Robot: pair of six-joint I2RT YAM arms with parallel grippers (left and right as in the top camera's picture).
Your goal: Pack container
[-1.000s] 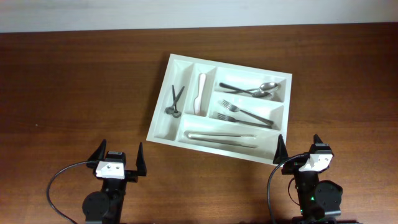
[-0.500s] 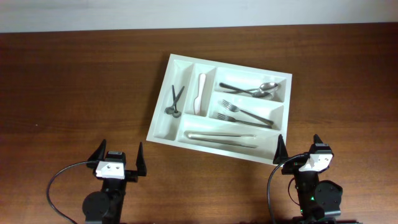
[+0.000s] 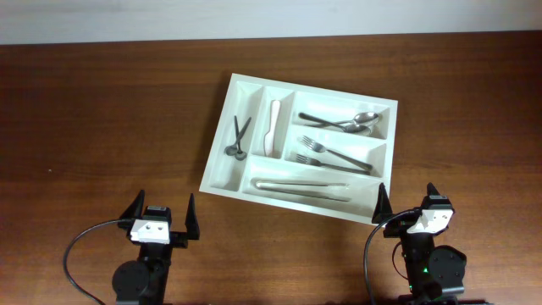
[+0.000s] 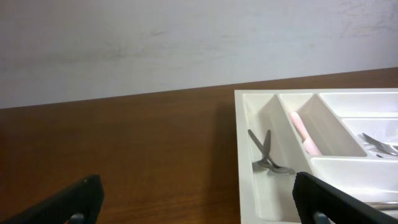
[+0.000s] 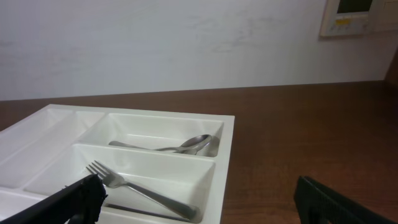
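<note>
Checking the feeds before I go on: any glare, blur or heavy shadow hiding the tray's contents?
Overhead: sharp, evenly lit, the container casts only a soft shadow. Left wrist: two small spoons clear, no glare. Right wrist: fork and spoons crisp, white walls not blown out.

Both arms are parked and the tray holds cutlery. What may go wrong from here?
The right gripper sits open, close to the near corner of the container; moving forward, it may strike the rim and push it. The forks lie close together, so lifting one could drag the other.
</note>
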